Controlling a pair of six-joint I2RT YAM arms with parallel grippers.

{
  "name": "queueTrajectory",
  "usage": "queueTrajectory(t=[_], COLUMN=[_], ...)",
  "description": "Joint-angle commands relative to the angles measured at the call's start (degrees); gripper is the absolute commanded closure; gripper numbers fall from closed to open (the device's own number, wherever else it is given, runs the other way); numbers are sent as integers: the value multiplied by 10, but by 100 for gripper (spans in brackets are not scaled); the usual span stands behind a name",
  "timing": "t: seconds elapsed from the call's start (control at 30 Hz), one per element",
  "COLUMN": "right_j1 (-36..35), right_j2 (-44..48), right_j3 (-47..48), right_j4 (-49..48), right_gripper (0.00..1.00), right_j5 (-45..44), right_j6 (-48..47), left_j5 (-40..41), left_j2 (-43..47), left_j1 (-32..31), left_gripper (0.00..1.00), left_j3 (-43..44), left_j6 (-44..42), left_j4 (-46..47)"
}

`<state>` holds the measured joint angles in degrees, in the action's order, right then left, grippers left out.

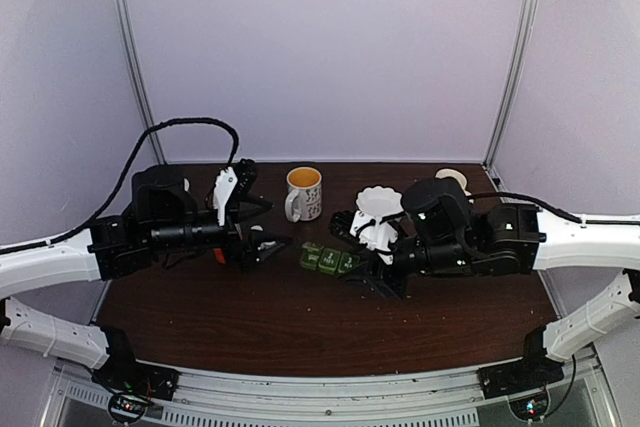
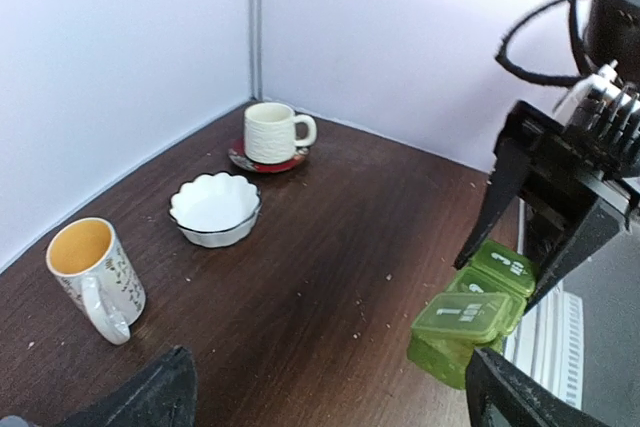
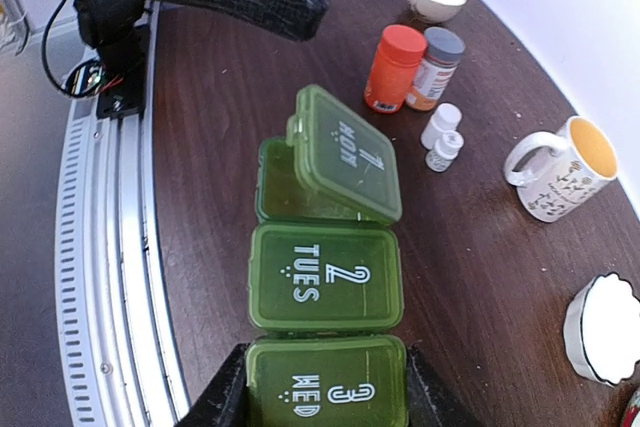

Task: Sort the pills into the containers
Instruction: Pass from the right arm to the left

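The containers are one green pill box (image 3: 325, 277) with three lidded compartments in a row. The MON lid (image 3: 350, 157) stands partly lifted, while TUES and WED are closed. My right gripper (image 3: 327, 402) is shut on the WED end, a finger pressed against each side. From above, the box (image 1: 326, 259) is held in the air over mid-table, with the right gripper (image 1: 362, 269) at its right end. My left gripper (image 1: 272, 224) hovers to the left of it, open and holding nothing. In the left wrist view the box (image 2: 478, 309) sits ahead on the right. No loose pills show.
An orange bottle (image 3: 393, 69), a grey-capped bottle (image 3: 437, 69) and two small white bottles (image 3: 441, 135) stand beyond the box. A patterned mug (image 1: 303, 192), a white scalloped bowl (image 1: 378, 201) and a cup on a red saucer (image 2: 272, 134) stand toward the back. The metal rail (image 3: 100, 277) borders the near edge.
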<state>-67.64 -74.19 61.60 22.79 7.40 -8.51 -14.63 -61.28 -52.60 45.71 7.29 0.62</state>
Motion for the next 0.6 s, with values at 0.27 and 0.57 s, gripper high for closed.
queueTrajectory(t=[0.27, 0.57], right_j1=[26, 28], right_j2=[46, 80], right_j3=[-39, -84], right_j4=[-149, -320], right_gripper=[82, 86], right_j5=[-100, -76], right_j6=[119, 239], left_j5=[49, 5], left_j2=[13, -33], left_j1=[1, 0], left_gripper=[2, 11], left_j3=[-76, -57], left_j6=[198, 236], left_j4=[281, 384])
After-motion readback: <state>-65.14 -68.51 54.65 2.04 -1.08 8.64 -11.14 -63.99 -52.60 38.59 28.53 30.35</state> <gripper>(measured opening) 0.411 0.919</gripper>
